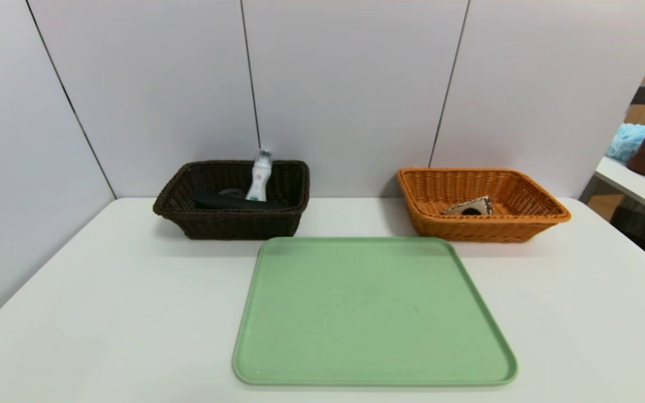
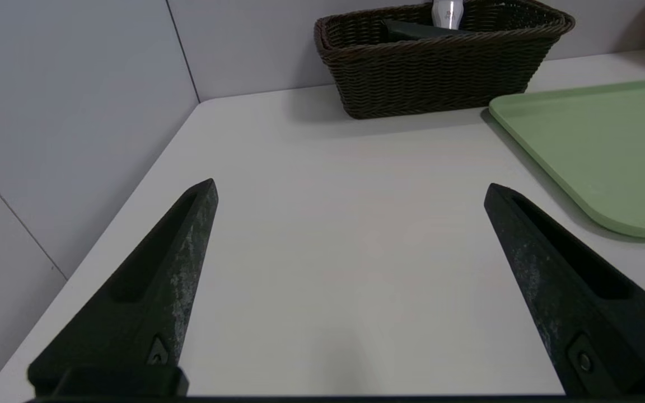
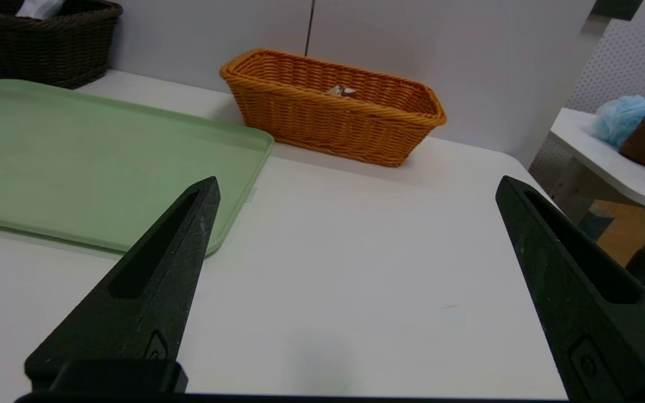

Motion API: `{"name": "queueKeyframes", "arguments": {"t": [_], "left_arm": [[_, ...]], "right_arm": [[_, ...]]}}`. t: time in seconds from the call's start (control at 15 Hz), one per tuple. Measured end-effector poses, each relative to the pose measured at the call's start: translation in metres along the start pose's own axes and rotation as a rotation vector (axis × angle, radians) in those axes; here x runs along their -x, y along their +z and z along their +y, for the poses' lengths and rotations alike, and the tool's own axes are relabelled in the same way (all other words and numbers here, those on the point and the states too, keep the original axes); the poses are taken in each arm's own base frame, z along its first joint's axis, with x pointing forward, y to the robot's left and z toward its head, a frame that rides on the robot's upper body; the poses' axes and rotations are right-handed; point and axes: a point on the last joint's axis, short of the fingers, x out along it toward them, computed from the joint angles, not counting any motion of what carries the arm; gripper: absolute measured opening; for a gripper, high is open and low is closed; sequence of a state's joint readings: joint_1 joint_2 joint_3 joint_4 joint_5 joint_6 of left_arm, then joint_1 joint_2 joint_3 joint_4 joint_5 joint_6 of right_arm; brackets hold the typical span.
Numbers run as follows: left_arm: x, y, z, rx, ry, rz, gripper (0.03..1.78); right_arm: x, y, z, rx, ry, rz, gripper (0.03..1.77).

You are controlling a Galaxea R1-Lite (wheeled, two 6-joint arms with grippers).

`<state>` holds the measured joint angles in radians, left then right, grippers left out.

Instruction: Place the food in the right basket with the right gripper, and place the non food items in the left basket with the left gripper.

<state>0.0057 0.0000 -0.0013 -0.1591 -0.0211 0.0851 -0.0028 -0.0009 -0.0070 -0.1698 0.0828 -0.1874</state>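
Observation:
The dark brown left basket (image 1: 188,215) (image 2: 440,78) holds a white bottle (image 1: 258,178) (image 2: 447,12) standing up and a flat black item (image 1: 233,201). A beige food packet (image 1: 469,207) (image 3: 342,90) lies in the orange right basket (image 1: 529,221) (image 3: 322,120). Neither gripper shows in the head view. My left gripper (image 2: 350,190) hovers open over bare table, to the left of the tray, with nothing between its fingers. My right gripper (image 3: 357,187) is open and empty over the table to the right of the tray.
A green tray (image 1: 373,313) (image 2: 597,140) (image 3: 76,157) lies bare in the middle of the white table (image 1: 76,313). Grey wall panels stand behind the baskets and along the left. A second table (image 1: 644,187) with a brown roll and blue cloth stands at the right.

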Motion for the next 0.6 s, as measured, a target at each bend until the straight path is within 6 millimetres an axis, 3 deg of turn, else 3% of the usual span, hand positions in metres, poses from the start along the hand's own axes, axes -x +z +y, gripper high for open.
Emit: {"name": "queueKeyframes", "arguments": {"t": [0.6], "left_arm": [[0.000,-0.010,0.000,0.028,0.029,0.095,1.69]], "right_arm": [[0.001,-0.019,0.003,-0.041,0.001,0.181,1.70]]}}
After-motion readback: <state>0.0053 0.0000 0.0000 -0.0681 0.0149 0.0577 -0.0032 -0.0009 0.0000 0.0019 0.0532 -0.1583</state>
